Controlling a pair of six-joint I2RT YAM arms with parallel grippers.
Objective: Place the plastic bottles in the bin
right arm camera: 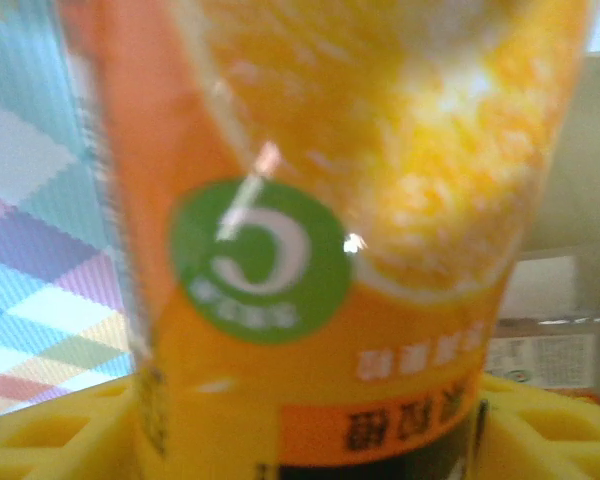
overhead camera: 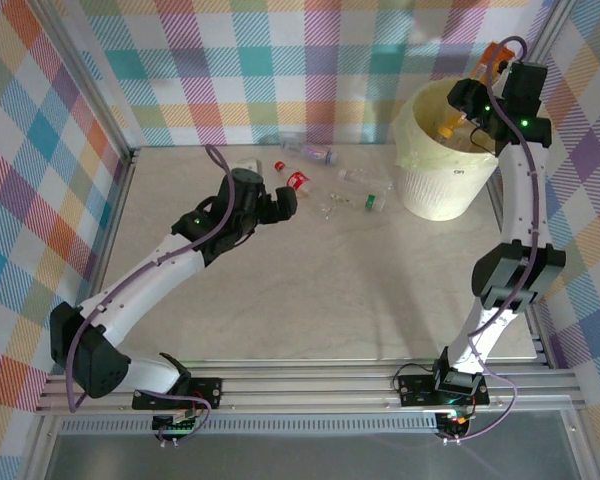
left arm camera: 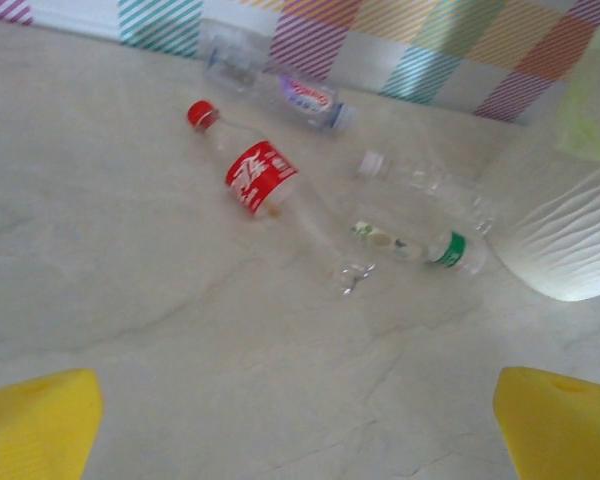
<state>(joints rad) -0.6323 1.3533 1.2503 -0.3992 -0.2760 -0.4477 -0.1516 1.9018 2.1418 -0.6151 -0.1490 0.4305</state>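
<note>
the left pincer (overhead camera: pixel 280 205) hovers over the middle of the worktop (overhead camera: pixel 310 300), released, its yellow fingertips (left arm camera: pixel 35 425) spread wide with nothing between them. ahead of it, towards the far wall, several plastic bottles lie on their sides: a red-label bottle (left arm camera: pixel 260 175) with a red cap nearest, a purple-label bottle (left arm camera: pixel 305 97) near the checked wall, a clear bottle with a white cap (left arm camera: pixel 425 185) and a green-label bottle (left arm camera: pixel 445 250) just beside the bin (overhead camera: pixel 435 190). the right pincer (overhead camera: pixel 468 108) hangs over the bin's open mouth at the far right corner. an orange bottle (right arm camera: pixel 330 250) sits between its yellow fingers, but i cannot tell whether they are clenched on it or have let go.
</note>
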